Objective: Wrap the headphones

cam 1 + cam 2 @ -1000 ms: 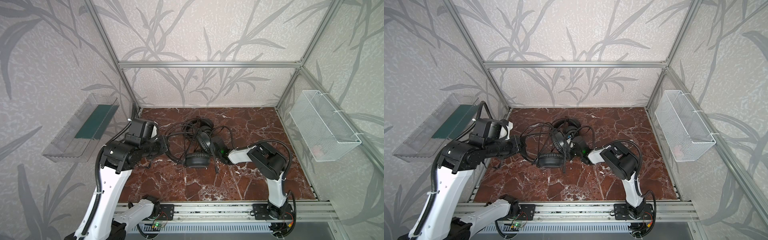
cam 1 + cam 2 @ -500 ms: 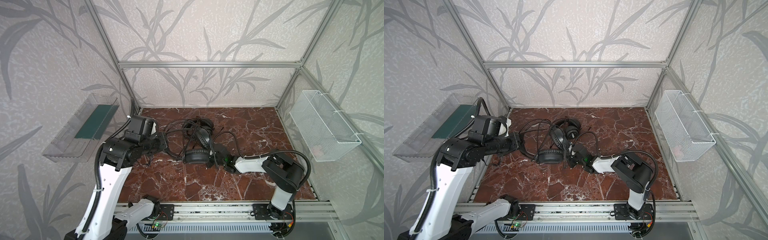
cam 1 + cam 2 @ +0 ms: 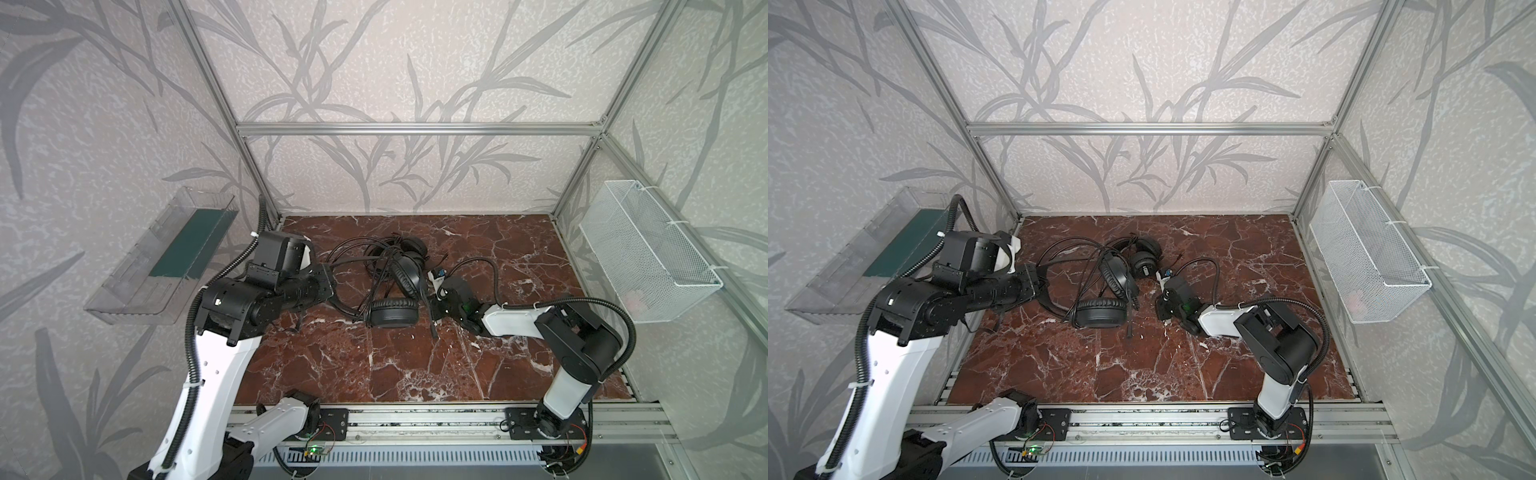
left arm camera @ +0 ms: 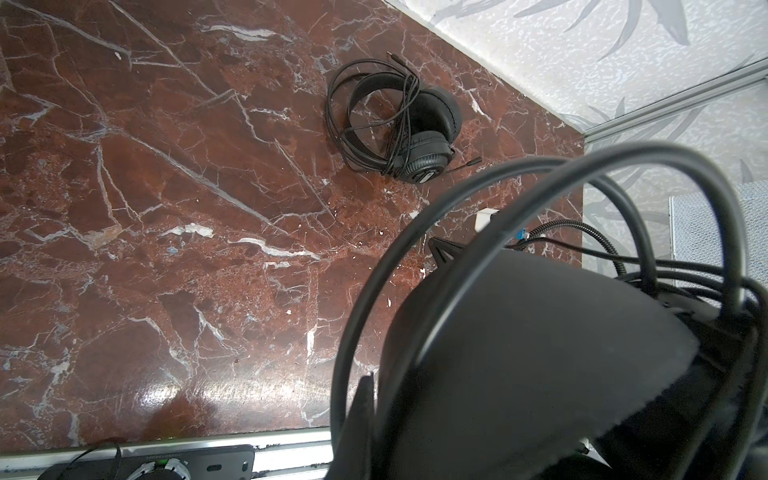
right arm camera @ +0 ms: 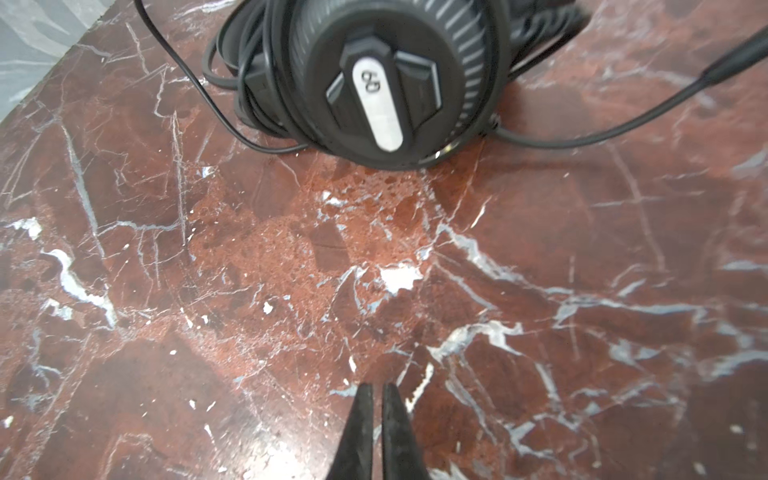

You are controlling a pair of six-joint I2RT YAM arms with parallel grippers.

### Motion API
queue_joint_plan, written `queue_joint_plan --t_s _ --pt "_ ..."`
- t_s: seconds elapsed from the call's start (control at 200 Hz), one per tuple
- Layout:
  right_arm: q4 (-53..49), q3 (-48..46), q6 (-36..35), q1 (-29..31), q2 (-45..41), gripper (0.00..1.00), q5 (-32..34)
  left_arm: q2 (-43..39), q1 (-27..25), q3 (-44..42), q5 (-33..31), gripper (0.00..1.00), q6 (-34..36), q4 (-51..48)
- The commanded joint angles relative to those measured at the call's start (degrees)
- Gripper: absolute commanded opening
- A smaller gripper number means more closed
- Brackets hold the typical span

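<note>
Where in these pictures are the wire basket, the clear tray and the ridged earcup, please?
wire basket (image 3: 631, 257): a top view, mesh side wall.
clear tray (image 3: 133, 286): a top view, clear front wall.
ridged earcup (image 5: 386, 79): right wrist view, centre hub.

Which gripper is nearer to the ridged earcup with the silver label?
Right. The right gripper points straight at the ridged earcup, a short stretch of bare table away. The left gripper is farther, on the other side of the second headset, which it holds.
</note>
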Motion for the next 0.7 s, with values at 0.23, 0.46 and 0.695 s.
queue_joint_plan --t_s 0.23,0.46,0.695 --pt "-3.81 3.65 -3.17 9.62 -1.74 0.00 2.53 -1.18 0.66 4.09 -2.27 0.00 -9.89 6.12" --pt "-9.97 7.85 -9.88 21.99 -0.95 0.00 13.14 -0.75 2.83 0.64 -4.54 0.00 -14.84 9.27" --pt "-15.73 12.74 -17.08 31.31 -0.73 0.00 22.73 1.82 9.34 -5.66 -0.98 0.00 -17.68 11.52"
